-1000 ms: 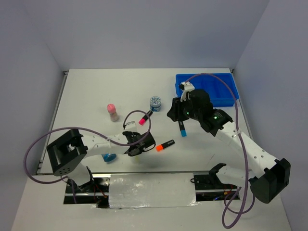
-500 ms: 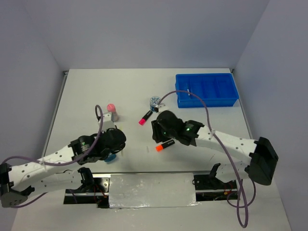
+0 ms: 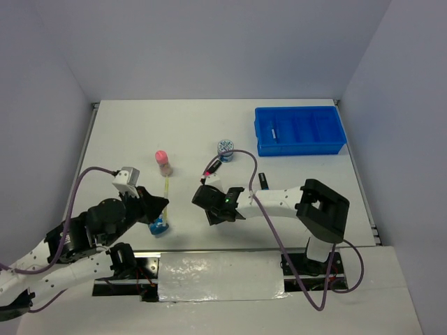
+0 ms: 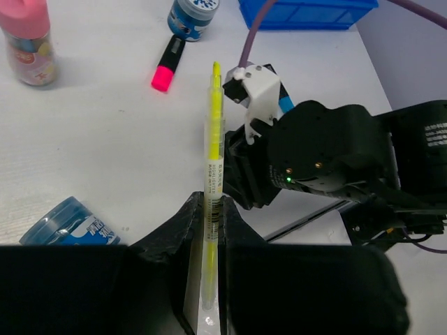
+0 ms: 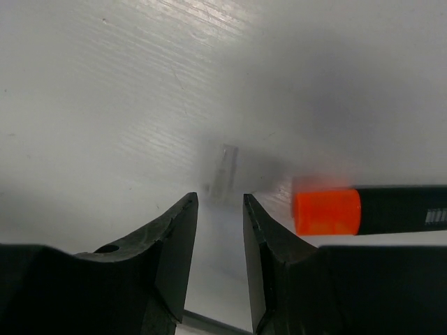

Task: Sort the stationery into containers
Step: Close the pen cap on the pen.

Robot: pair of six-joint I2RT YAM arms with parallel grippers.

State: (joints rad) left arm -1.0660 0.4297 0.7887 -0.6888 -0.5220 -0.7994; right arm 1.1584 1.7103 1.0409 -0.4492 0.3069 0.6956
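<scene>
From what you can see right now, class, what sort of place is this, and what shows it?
Most likely a robotics lab test bench: a left arm and right arm mounted at the edge of a white table, plain walls boxing it in, and a blue compartment tray staged on it.

We count three short black markers: a pink-capped marker [image 3: 211, 169], an orange-capped marker [image 5: 328, 211] and a blue-capped marker [image 3: 263, 181]. Round blue jars come to two: the far jar [image 3: 225, 148] and the near jar [image 3: 158, 227]. We find one yellow pen [image 4: 213, 174], one pink-capped bottle [image 3: 163, 162] and one blue tray [image 3: 300, 149]; its compartments we cannot count for sure.
</scene>
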